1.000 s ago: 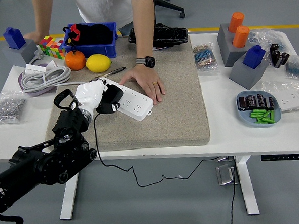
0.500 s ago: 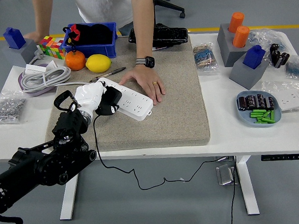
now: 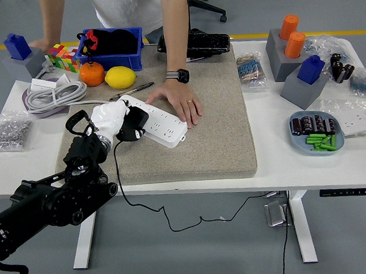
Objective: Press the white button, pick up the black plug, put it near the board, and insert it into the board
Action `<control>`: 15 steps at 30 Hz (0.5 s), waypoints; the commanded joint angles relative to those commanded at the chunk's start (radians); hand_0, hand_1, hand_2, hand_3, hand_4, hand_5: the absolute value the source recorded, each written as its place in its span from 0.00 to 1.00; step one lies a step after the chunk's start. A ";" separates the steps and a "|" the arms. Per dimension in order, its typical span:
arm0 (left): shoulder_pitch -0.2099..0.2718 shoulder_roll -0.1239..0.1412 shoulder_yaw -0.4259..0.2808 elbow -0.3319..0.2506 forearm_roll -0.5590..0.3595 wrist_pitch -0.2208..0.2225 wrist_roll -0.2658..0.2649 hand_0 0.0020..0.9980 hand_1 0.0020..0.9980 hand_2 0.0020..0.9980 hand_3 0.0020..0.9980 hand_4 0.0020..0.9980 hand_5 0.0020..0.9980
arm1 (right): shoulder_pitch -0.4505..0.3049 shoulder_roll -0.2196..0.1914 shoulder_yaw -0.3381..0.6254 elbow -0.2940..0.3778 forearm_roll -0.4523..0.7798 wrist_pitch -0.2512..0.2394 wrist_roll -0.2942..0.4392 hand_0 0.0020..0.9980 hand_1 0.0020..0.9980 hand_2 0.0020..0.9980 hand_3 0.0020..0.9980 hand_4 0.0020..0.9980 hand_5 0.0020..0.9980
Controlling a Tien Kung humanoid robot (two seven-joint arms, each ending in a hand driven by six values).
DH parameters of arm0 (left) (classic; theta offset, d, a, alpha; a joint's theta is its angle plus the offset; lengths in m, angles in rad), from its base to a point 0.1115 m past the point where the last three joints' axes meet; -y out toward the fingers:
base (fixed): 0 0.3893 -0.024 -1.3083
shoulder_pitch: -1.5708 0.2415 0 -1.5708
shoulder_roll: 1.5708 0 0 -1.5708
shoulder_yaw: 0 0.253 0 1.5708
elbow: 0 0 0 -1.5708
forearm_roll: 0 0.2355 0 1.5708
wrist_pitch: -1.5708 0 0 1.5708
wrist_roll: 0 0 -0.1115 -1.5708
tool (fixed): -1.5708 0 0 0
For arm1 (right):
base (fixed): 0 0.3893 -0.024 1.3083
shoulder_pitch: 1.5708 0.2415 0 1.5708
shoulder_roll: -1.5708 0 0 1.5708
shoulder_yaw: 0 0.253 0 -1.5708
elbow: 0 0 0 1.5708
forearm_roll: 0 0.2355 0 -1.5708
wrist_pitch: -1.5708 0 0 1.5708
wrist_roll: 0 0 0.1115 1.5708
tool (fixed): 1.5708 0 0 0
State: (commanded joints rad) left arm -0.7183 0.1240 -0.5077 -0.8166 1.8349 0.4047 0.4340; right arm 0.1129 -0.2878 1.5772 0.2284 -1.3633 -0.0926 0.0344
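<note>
The black plug (image 3: 134, 122) is being gripped in the curled white fingers (image 3: 110, 119) of the left hand (image 3: 112, 121), which is being held at the far-left end of the white power strip (image 3: 159, 121). The plug is being pressed against the top of the strip at that end; whether its pins are seated in a socket cannot be told. A black cord (image 3: 143, 204) is being trailed from the plug down over the mat's front edge and below the table. The strip is being kept diagonally on the tan mat (image 3: 202, 142), and its near-right end is being steadied by a person's hand (image 3: 181, 105), laid flat with a watch on the wrist. The person's other hand (image 3: 40, 45) is being rested at the table's far-left corner. Behind the strip, a pen (image 3: 133, 90), a lemon (image 3: 121, 77) and an orange (image 3: 92, 73) are being kept beside a blue bin (image 3: 111, 51). A coiled grey cable (image 3: 55, 97) is lying to the left of the mat. On the white table (image 3: 277, 150) well to the right, a blue plate (image 3: 317, 133) of small parts is sitting near the front edge.
</note>
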 joint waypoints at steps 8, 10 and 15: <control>0.000 0.000 -0.004 0.006 0.002 0.002 -0.010 0.27 0.43 0.39 0.61 1.00 0.46 | 0.000 0.000 -0.002 0.000 0.000 0.000 0.000 0.68 0.59 0.58 0.57 0.62 0.30; 0.000 0.000 -0.005 0.007 0.005 0.003 -0.012 0.33 0.47 0.44 0.63 1.00 0.61 | 0.001 0.000 -0.001 0.000 0.001 0.001 0.000 0.68 0.59 0.58 0.57 0.62 0.30; -0.001 0.000 -0.008 0.003 0.014 0.007 -0.014 0.48 0.53 0.49 0.65 1.00 0.69 | 0.000 0.000 0.001 0.000 0.000 0.001 0.000 0.68 0.59 0.58 0.57 0.62 0.30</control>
State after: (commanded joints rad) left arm -0.7196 0.1242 -0.5153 -0.8134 1.8486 0.4120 0.4196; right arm 0.1129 -0.2878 1.5783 0.2287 -1.3629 -0.0918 0.0342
